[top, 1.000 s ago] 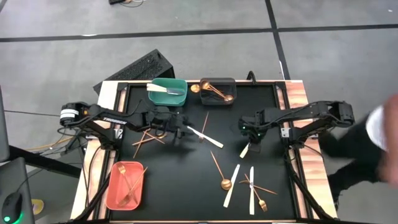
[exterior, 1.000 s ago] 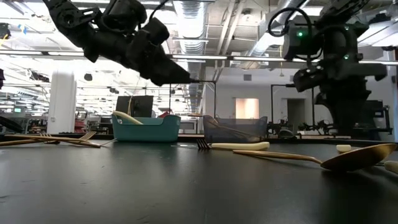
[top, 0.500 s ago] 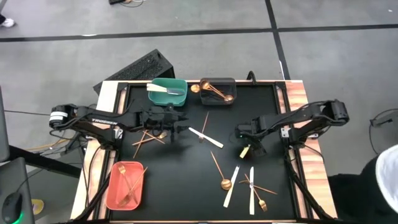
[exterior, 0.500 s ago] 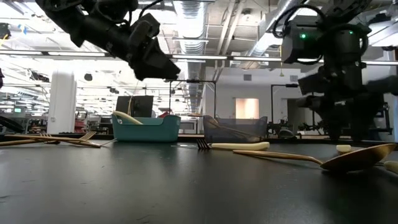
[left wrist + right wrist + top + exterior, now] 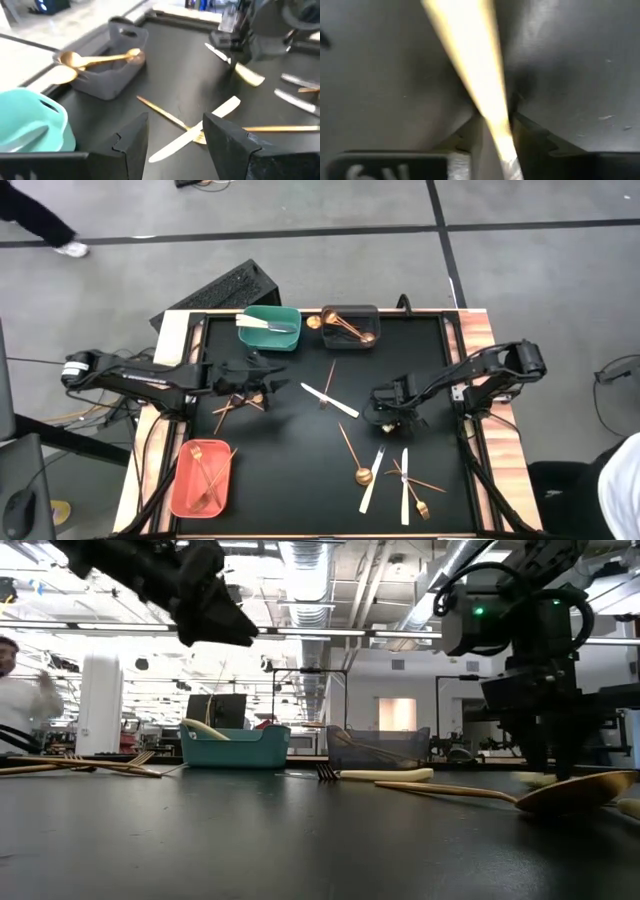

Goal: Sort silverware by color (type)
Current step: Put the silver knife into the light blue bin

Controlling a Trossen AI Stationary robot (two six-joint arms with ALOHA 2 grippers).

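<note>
My right gripper [image 5: 386, 416] points down at the table's right middle, shut on a white knife [image 5: 470, 55] that lies flat on the black table. In the low view its fingers [image 5: 548, 762] reach down to the tabletop. My left gripper [image 5: 283, 383] hangs open above the table's left middle with nothing between its fingers [image 5: 175, 125]. Just beyond it a second white knife [image 5: 332, 401] lies on the table next to a gold fork [image 5: 329, 379]. More gold forks [image 5: 235, 402] lie below the left arm. My right gripper pinches the white knife by its two long edges [image 5: 495, 117] between its two fingers. The fingers come from above, pointing down, and lie across the knife. The knife lies flat on the table.
At the far edge stand a teal bin [image 5: 270, 327] with a white knife and a dark grey bin [image 5: 350, 326] with gold spoons. A salmon bin [image 5: 202, 477] with gold forks is near left. A gold spoon [image 5: 356, 463], two white knives [image 5: 372, 478] and forks [image 5: 415, 486] lie near right.
My left gripper has risen and drawn back toward the table's left edge, rolling as it went. My right gripper has rolled, sunk to the table and shifted a little toward the left, and its fingers have shut on the white knife, which has stayed flat.
</note>
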